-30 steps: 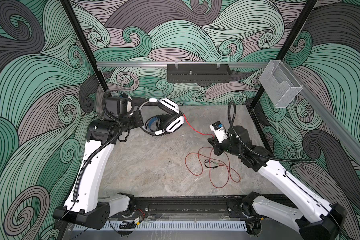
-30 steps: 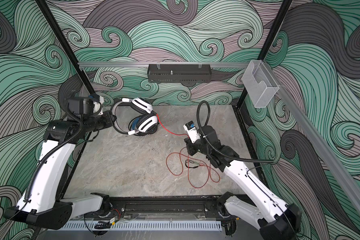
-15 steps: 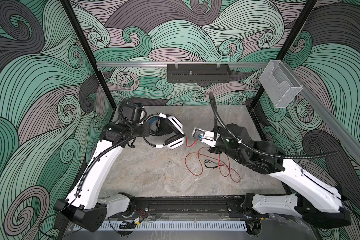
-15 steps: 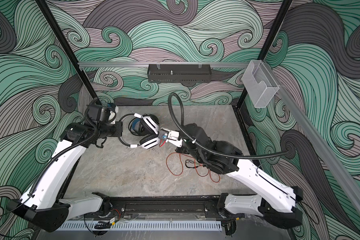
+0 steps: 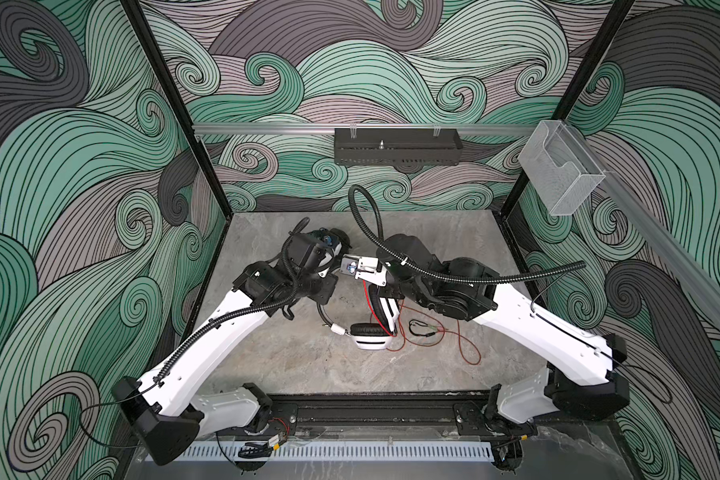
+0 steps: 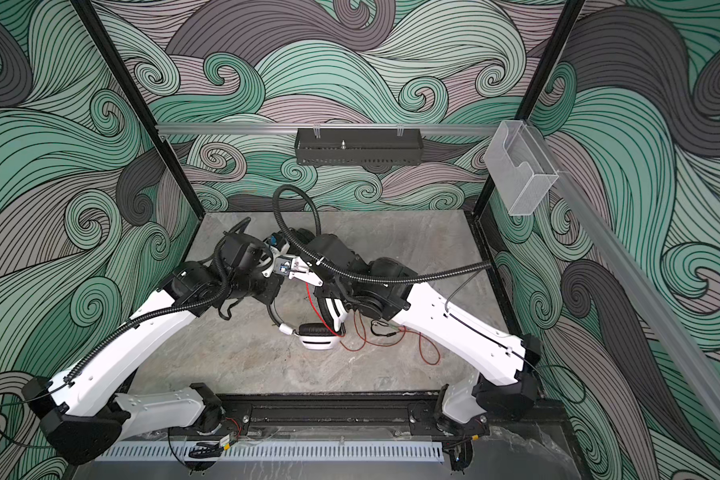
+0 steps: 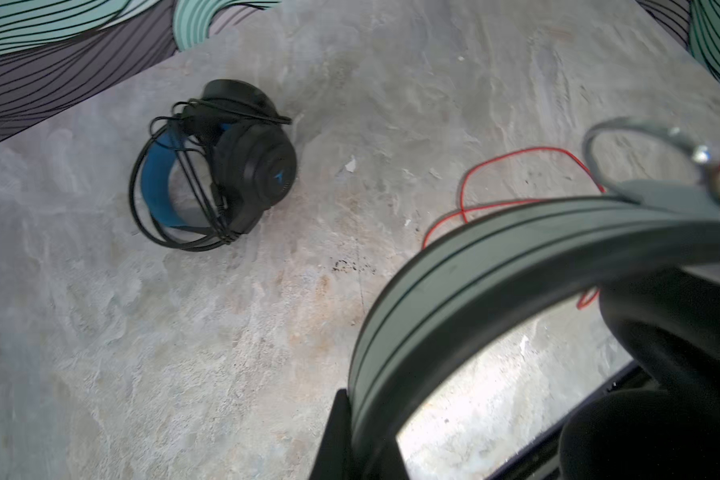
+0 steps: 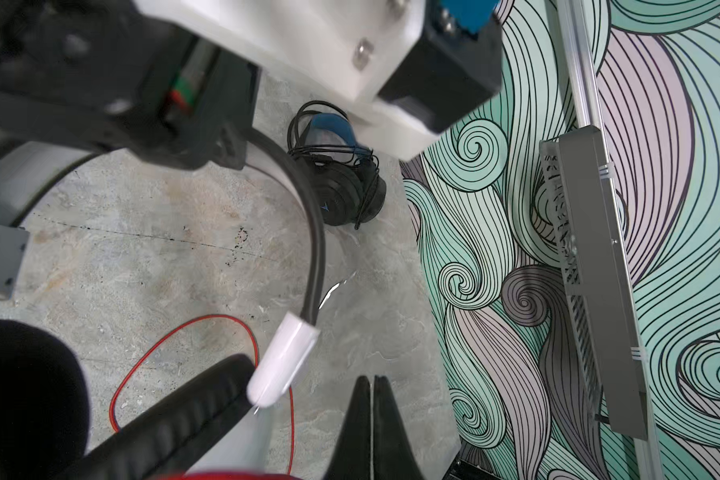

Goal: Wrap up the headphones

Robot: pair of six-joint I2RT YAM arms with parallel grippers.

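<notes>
The white-and-black headphones (image 5: 371, 340) hang by their headband from my left gripper (image 5: 321, 297), which is shut on the band (image 7: 474, 266). The lower ear cup (image 6: 319, 338) hangs above the table at the middle. Their thin red cable (image 5: 368, 305) runs up from the cups to my right gripper (image 8: 373, 378), whose fingers are pressed together. The rest of the cable lies in loose loops (image 5: 466, 345) to the right. The black headphones (image 7: 225, 166), with their cable wound round them, lie near the back wall (image 8: 341, 183), mostly hidden under my left wrist in both top views.
A black perforated tray (image 5: 395, 149) hangs on the back rail and a clear plastic holder (image 5: 562, 174) on the right rail. Black frame posts stand at the back corners. The two wrists nearly touch above the table's middle. The base rail (image 5: 371, 411) runs along the front.
My left gripper has carried the white-and-black headphones from the back left to the middle, and lower, with both cups still above the table. My right gripper has swung left to meet it.
</notes>
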